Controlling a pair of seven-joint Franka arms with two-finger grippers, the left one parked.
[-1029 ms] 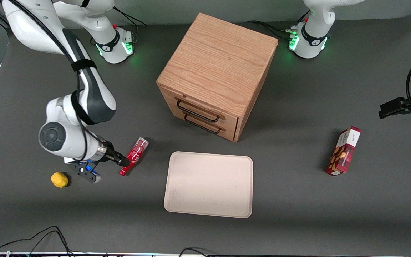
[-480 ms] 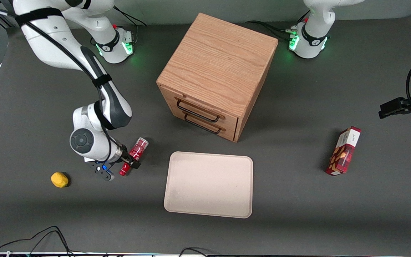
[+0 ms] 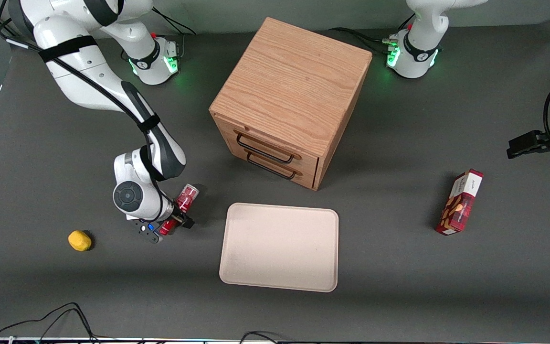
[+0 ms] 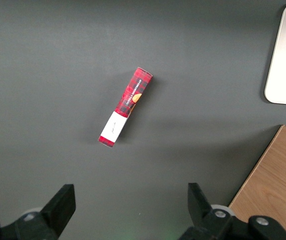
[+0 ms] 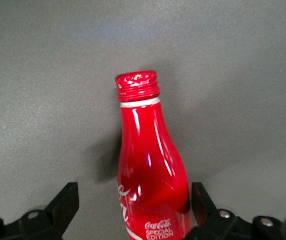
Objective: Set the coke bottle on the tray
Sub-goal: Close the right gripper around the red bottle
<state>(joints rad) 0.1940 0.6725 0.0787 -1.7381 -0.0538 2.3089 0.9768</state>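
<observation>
While its fingers stand spread on either side of the coke bottle [image 5: 150, 170], the tool [image 3: 175, 223] sits low over the table [image 3: 399, 286], gripping nothing. The bottle lies there beside the tray [image 3: 280, 247], outside its rim.

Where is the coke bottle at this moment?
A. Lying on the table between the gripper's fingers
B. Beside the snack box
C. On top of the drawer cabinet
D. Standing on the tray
A: the coke bottle lies on the dark table with the gripper straddling it, fingers open, and the tray holds nothing.
</observation>
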